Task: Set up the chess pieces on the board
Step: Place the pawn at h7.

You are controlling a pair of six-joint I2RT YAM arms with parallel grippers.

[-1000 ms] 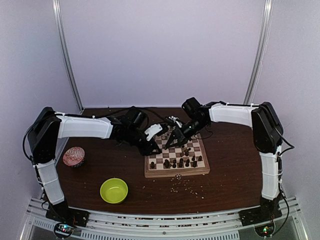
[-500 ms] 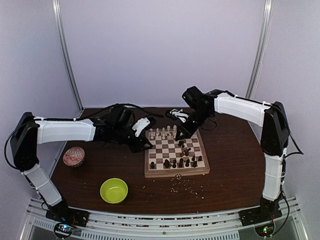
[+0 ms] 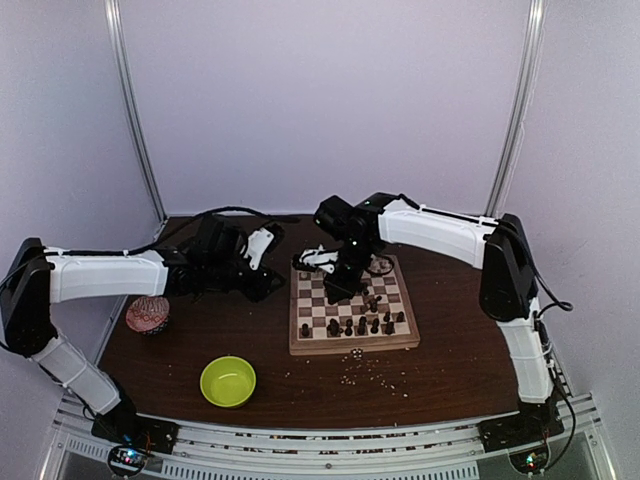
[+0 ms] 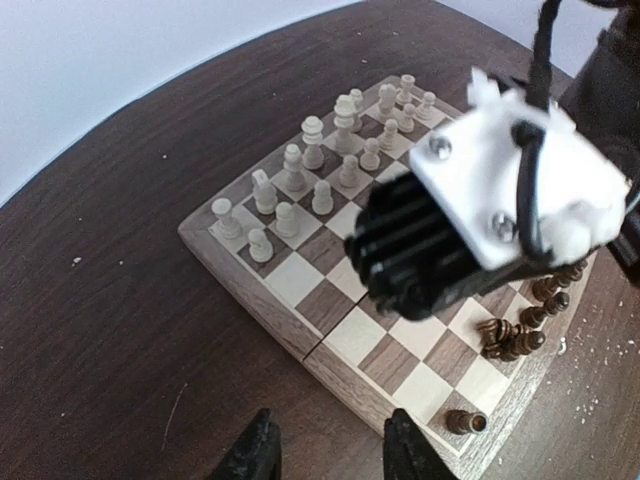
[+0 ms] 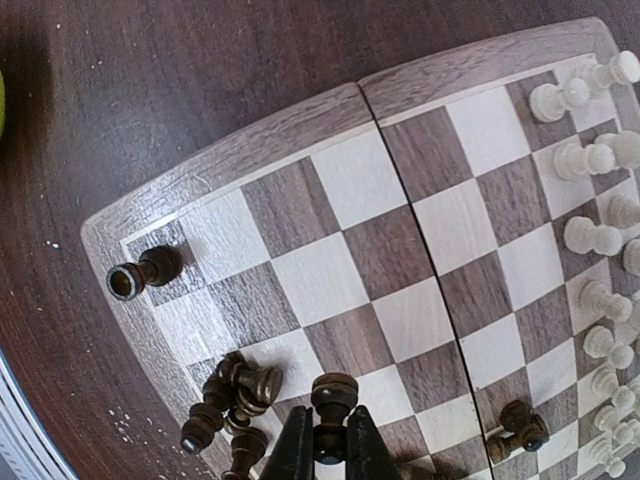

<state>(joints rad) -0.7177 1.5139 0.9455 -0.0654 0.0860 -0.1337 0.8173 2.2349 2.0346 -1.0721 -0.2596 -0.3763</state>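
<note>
Pinching a dark piece, the right gripper hangs over the board; left gripper gapes empty beside it.

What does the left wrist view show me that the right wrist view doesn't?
Only left wrist: the right arm's wrist housing hanging over the board, and the open, empty left fingers. Only right wrist: the right fingers closed on a dark piece. Both: the board, the cream pieces, the lone dark corner piece.
</note>
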